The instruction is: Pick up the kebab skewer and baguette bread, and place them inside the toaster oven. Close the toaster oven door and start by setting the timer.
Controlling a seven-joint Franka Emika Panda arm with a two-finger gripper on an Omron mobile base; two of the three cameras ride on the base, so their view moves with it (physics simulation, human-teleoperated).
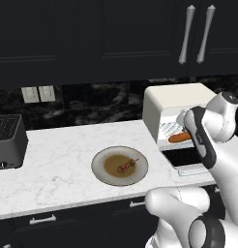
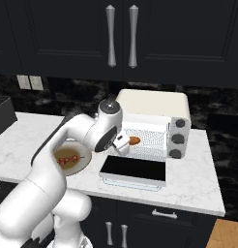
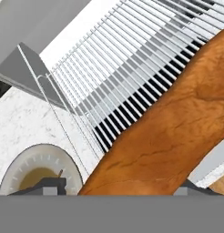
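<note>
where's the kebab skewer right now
The kebab skewer lies on the round plate on the counter, left of the open toaster oven in the left base view.

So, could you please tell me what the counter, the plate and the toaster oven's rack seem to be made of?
Counter: looks like polished white marble, given its grey veining. Plate: probably glazed ceramic, grey rim around a brown well. Rack in the toaster oven: thin parallel wires, apparently bright metal.

A: Beside the cream-white toaster oven (image 1: 175, 99), what colours?
B: White grey-veined marble counter (image 1: 58, 169), grey plate (image 1: 102, 170) with brown centre.
A: Inside it?
B: Orange-brown baguette bread (image 3: 168, 132) held in the gripper above silvery wire rack (image 3: 127, 68).
</note>
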